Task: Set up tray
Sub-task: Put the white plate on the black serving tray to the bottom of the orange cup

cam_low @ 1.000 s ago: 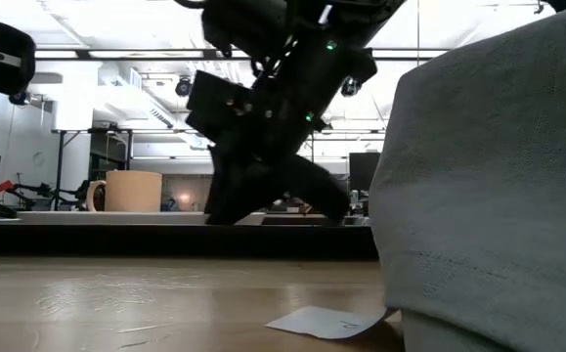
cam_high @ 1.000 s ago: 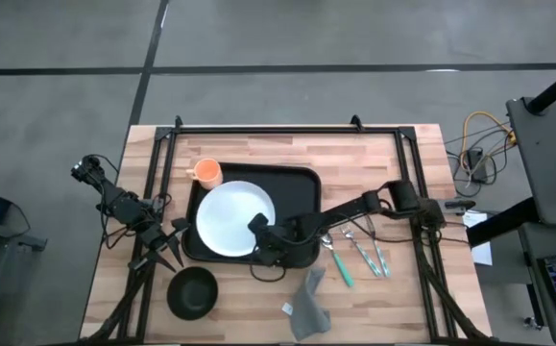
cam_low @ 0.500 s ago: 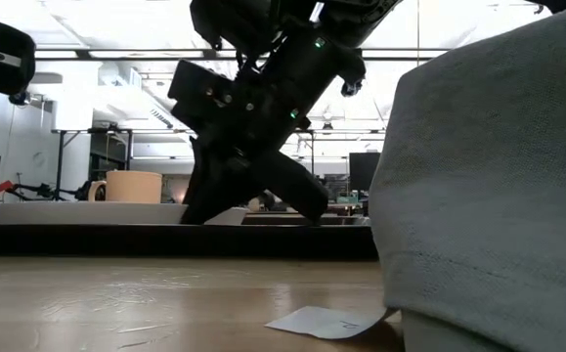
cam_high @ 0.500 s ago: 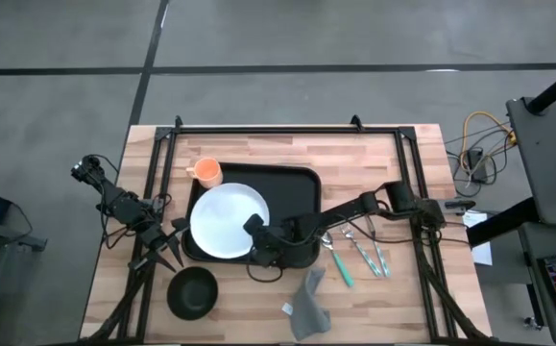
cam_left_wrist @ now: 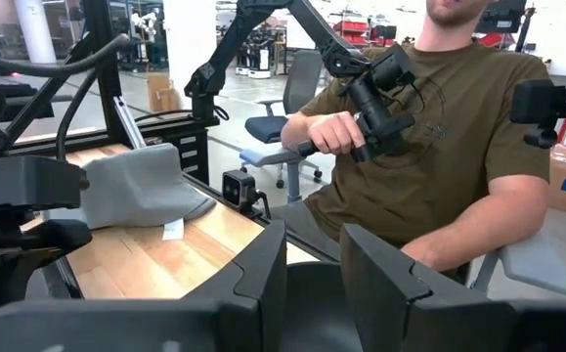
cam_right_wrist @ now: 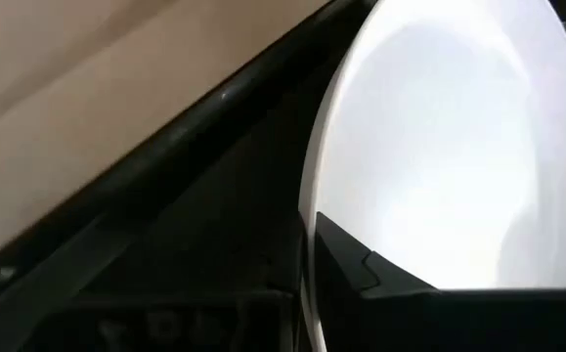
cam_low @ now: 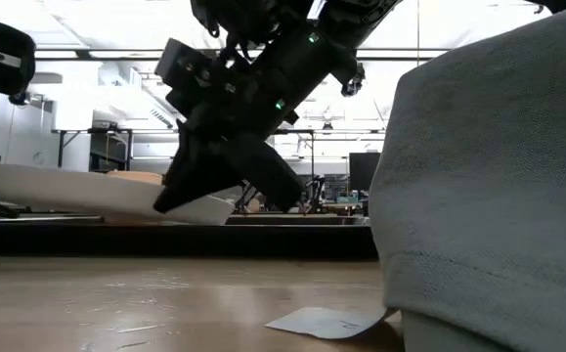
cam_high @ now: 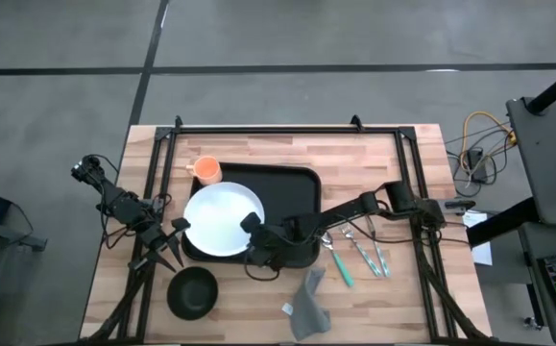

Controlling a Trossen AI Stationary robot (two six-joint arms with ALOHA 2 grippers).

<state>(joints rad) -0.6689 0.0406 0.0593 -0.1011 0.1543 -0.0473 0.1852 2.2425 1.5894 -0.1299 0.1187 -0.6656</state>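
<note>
Tray: the black tray (cam_high: 292, 187) lies flat at the table's (cam_high: 258, 149) middle, its far-right part bare
Plate: the white plate (cam_high: 222, 219) sits tilted, its left rim lifted and reaching over the tray's left edge
Right pincer: the right pincer (cam_high: 253, 248) is pressed together on the plate's near rim at the tray's front edge
Left pincer: the left pincer (cam_high: 167, 252) waits spread at the table's left edge, near the black bowl (cam_high: 193, 292)
Open room: bare wood along the far edge; cutlery (cam_high: 359, 252) lies right of the tray
Hidden: the orange cup (cam_high: 205, 172) is partly covered by the plate in the low view, where the grey cloth (cam_low: 488, 186) blocks the right side
</note>
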